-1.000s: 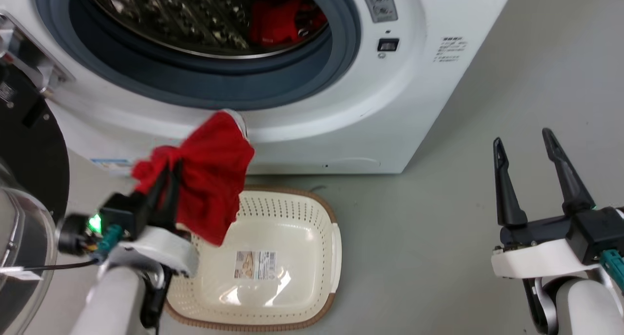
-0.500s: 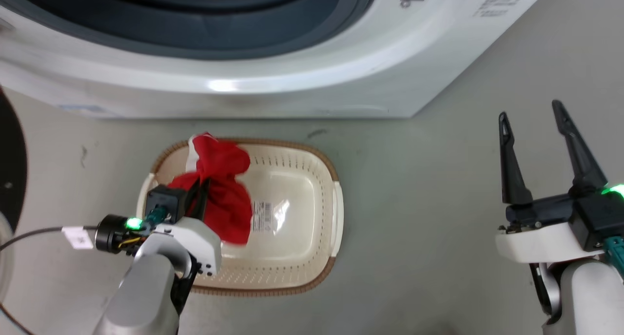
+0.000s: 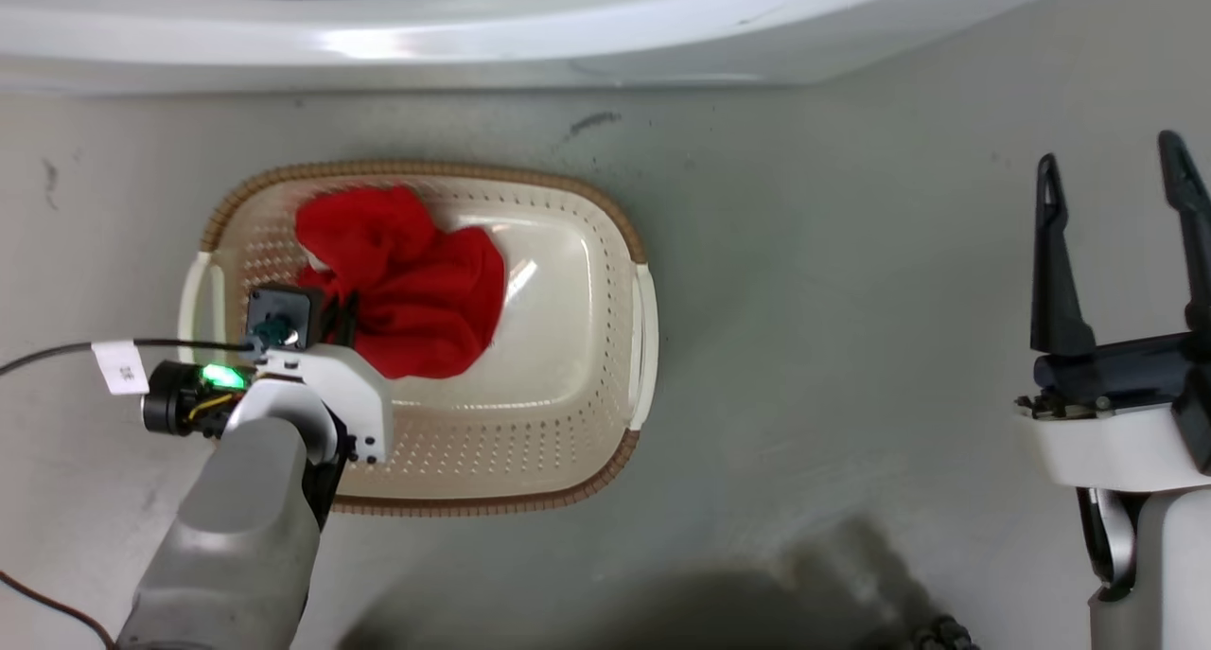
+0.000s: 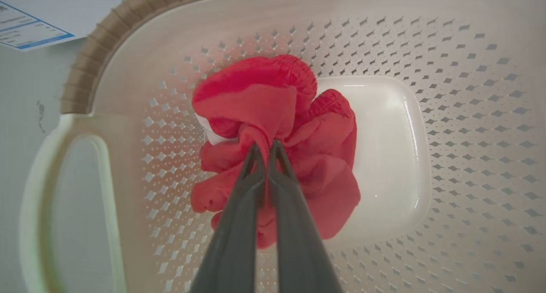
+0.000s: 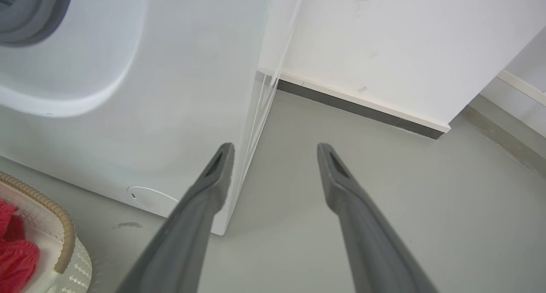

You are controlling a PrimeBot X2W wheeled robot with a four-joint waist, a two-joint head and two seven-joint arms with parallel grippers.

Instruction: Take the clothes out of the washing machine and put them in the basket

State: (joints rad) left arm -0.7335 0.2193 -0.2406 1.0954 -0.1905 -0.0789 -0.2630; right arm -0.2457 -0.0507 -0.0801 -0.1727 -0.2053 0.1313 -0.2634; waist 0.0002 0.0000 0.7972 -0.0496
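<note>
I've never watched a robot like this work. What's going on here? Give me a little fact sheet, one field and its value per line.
Clothing: one red garment, bunched up inside the basket
Left arm: left tool shut on the red garment, reaching down into the basket
Right arm: right tool open, holding nothing, off to the side over the floor
Basket position: on the floor in front of the washing machine
Stage: garment in basket, not yet released
</note>
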